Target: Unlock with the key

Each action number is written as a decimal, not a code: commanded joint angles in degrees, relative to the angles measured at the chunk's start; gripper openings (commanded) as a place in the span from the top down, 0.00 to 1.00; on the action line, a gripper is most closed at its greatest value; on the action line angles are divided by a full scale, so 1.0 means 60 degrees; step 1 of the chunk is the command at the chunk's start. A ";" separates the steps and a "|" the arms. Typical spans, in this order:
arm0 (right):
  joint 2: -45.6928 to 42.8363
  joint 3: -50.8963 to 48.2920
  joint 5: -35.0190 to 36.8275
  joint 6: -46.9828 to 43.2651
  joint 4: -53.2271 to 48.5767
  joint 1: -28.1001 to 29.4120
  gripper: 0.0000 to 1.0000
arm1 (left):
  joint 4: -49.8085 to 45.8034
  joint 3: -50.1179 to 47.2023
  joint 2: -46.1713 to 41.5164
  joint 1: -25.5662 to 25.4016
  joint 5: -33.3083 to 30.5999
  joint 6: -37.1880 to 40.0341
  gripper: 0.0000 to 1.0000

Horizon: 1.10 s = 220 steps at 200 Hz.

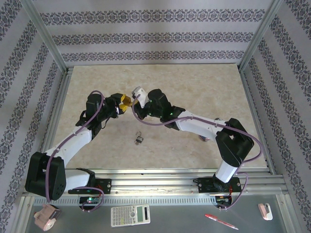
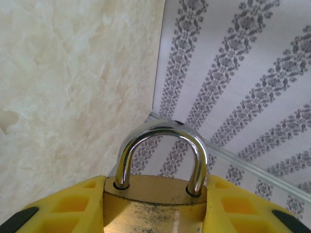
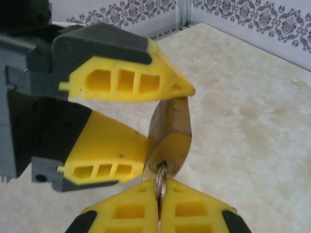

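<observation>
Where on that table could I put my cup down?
The table's far strip along the back wall is bare, as is the right far corner. Crowded: the middle, where the left gripper holds the padlock and the right gripper its key, and the small lock nearer the arms.

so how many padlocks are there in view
2: a brass padlock in the left gripper, a smaller padlock lying loose on the table; others may be hidden.
</observation>
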 commanded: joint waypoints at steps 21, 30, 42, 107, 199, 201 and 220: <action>0.0290 0.0088 -0.2892 0.2492 0.1818 -0.0559 1.00 | 0.3000 0.0299 0.0447 -0.0699 0.1242 0.0710 1.00; 0.0305 0.0073 -0.3030 0.2809 0.2010 -0.0687 1.00 | 0.3239 0.0357 0.0548 -0.0733 0.1315 0.0851 1.00; 0.0339 0.0087 -0.3123 0.3070 0.2103 -0.0804 1.00 | 0.3638 0.0353 0.0657 -0.0756 0.1321 0.0929 1.00; 0.0603 -0.0154 -0.4358 0.6638 0.4882 -0.1640 1.00 | 0.4860 0.0266 0.0664 -0.0704 0.1069 0.2467 1.00; -0.0011 -0.0408 -0.4261 0.6752 0.2982 -0.1947 0.86 | 0.3130 0.0908 0.0489 -0.0608 0.1491 0.4938 1.00; -0.0058 -0.0440 -0.4214 0.6671 0.2822 -0.1946 0.83 | 0.2859 0.0956 0.0443 -0.0609 0.1493 0.5068 1.00; -0.0693 -0.0651 -0.3308 0.5794 0.0876 -0.1975 0.66 | 0.0107 0.1555 -0.0041 -0.0602 0.1354 0.6771 1.00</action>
